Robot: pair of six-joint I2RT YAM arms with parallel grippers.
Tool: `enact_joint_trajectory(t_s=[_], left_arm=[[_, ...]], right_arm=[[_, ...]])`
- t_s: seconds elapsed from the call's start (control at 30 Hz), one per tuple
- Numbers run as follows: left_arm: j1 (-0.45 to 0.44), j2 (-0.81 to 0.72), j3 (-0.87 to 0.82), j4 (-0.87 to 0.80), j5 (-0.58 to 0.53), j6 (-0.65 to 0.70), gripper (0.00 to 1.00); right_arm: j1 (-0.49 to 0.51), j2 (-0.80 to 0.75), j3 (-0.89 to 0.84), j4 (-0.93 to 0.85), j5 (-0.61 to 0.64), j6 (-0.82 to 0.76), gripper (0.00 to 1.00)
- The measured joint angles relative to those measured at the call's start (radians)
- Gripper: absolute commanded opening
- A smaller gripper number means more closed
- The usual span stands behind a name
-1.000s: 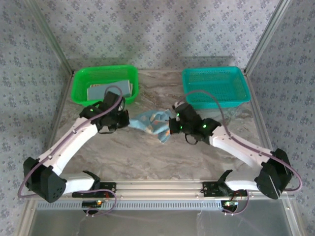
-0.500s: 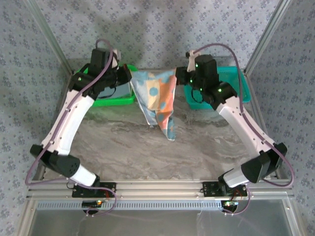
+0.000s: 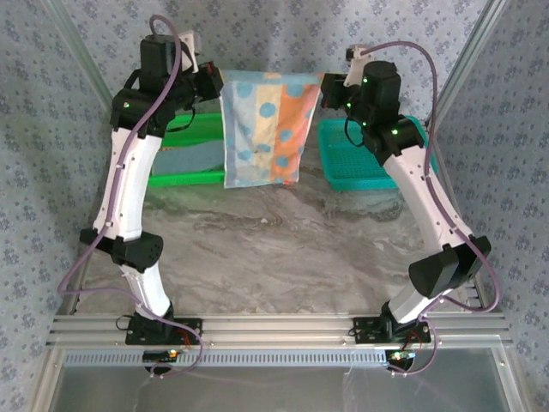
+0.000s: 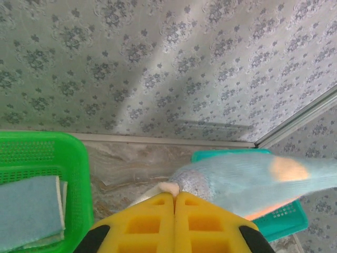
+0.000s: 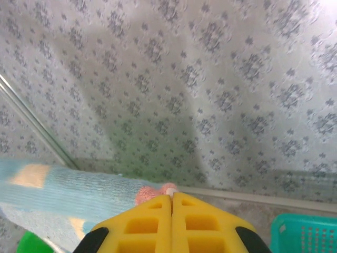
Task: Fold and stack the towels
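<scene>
You have the spotted towel (image 3: pixel 262 129) held up and spread wide.
Your left gripper (image 3: pixel 216 84) and right gripper (image 3: pixel 327 91) each pinch a top corner, jaws closed on the cloth; it hangs flat at the far side, between the green basket (image 3: pixel 184 178) and teal basket (image 3: pixel 360 180).

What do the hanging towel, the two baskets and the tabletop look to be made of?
The towel looks like soft, matte terry-like cloth: it drapes limp and shows a fuzzy nap in the left wrist view. The green basket and teal basket look like moulded plastic mesh, slightly glossy, with perforated walls. The table is smooth with grey marble-like veining, possibly laminate or stone; I cannot tell which.
</scene>
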Motion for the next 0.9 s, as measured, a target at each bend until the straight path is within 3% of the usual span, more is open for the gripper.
enact_joint_trajectory(t_s=[0.43, 0.73, 0.9], left_arm=[[-0.041, -0.061, -0.066, -0.02, 0.033, 0.018, 0.0], [-0.147, -0.346, -0.328, -0.013, -0.009, 0.036, 0.0], [-0.219, -0.554, -0.536, 0.029, -0.048, 0.028, 0.0]], right_arm=[[0.032, -0.04, -0.02, 0.01, -0.067, -0.014, 0.0], [0.124, -0.279, -0.163, -0.005, -0.048, -0.038, 0.0], [0.255, -0.432, -0.245, -0.034, 0.024, -0.065, 0.0]])
